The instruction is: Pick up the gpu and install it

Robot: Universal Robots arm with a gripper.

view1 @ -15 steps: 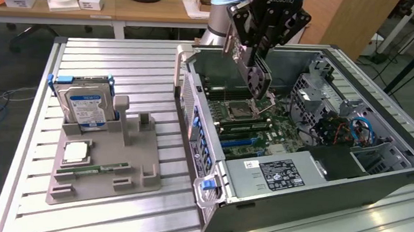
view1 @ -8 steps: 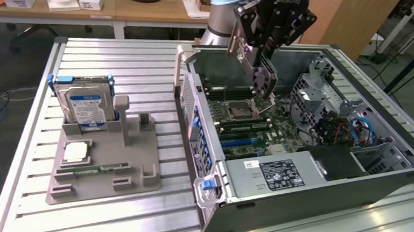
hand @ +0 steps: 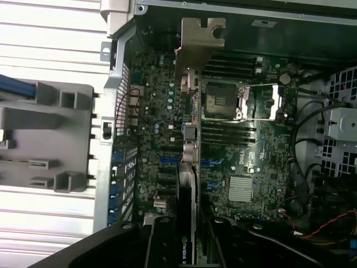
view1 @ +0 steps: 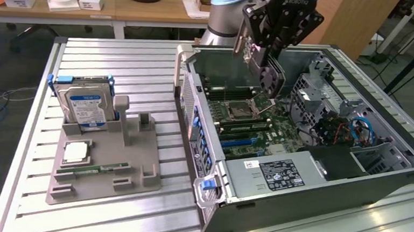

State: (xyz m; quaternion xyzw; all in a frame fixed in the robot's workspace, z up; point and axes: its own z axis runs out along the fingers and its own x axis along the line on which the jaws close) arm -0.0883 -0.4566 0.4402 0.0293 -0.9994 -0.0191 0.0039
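Note:
The gpu (hand: pixel 188 167) hangs edge-on over the motherboard (hand: pixel 251 167), its silver end bracket (hand: pixel 196 42) leading and its black cooler side running back between the fingers. My gripper (hand: pixel 187 240) is shut on the card's rear part. In the exterior view the gripper (view1: pixel 270 79) stands above the open computer case (view1: pixel 297 175). There the gpu (view1: pixel 268 101) points down toward the board near the CPU socket. The card is above the board, apart from the blue expansion slots (view1: pixel 238 142).
On the exterior view's left, a grey parts holder (view1: pixel 102 182) stands on the slatted metal table (view1: pixel 124 57). It carries a hard drive (view1: pixel 85 106), a CPU chip (view1: pixel 75 150) and a green memory stick (view1: pixel 92 169). Inside the case, cables (view1: pixel 350 130) and a drive cage sit on the exterior view's right.

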